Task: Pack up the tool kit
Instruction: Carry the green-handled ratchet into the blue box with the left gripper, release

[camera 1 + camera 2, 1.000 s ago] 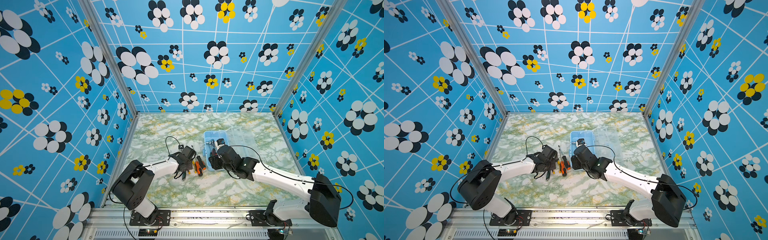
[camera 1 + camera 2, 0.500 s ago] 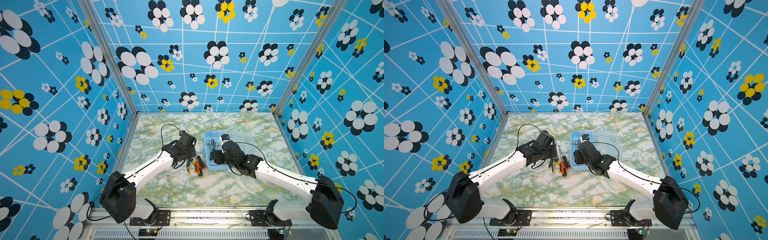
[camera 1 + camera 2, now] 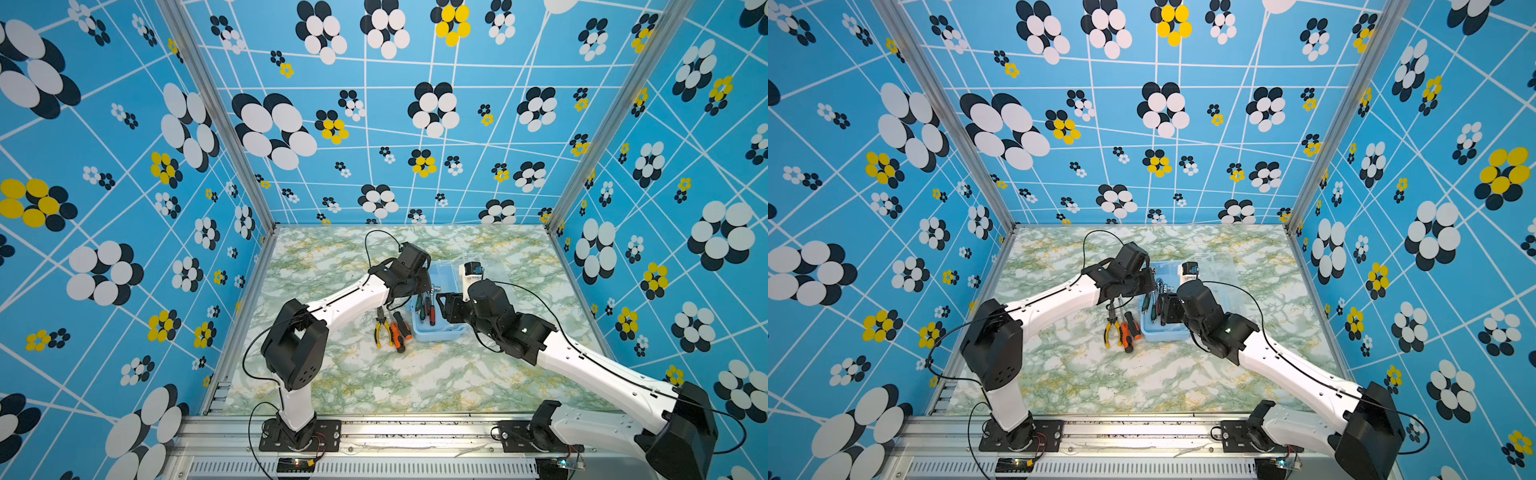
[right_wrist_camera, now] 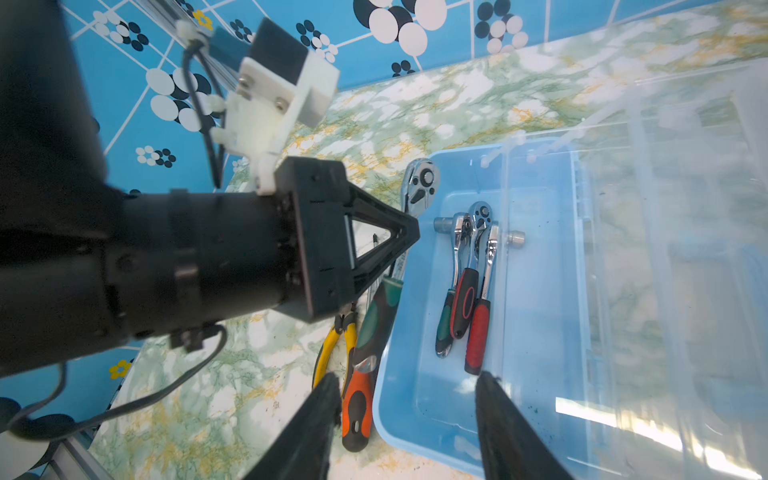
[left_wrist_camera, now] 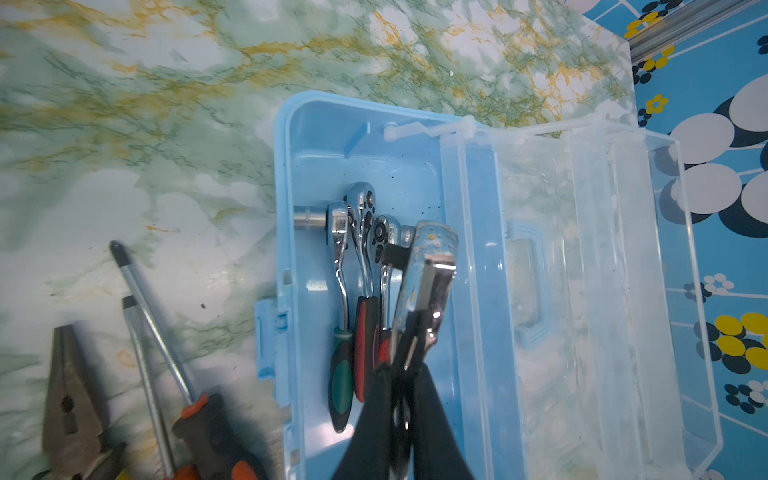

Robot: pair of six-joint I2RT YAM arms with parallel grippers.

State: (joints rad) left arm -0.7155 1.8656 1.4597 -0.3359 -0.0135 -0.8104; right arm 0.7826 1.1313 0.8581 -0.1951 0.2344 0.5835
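The green-marbled table (image 3: 374, 382) bears the open blue box (image 3: 437, 335), pliers (image 3: 380, 331) and two screwdrivers (image 3: 401, 329).

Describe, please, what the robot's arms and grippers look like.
The left arm and right arm have white tapered shells with bulky black joints, with thin black cables looping alongside. The left gripper and right gripper are black, with fingers tapering to points.

Box (image 5: 316, 137) light-blue; table (image 5: 124, 124) green-gold marbled; pliers (image 4: 323, 353) handles probably yellow.
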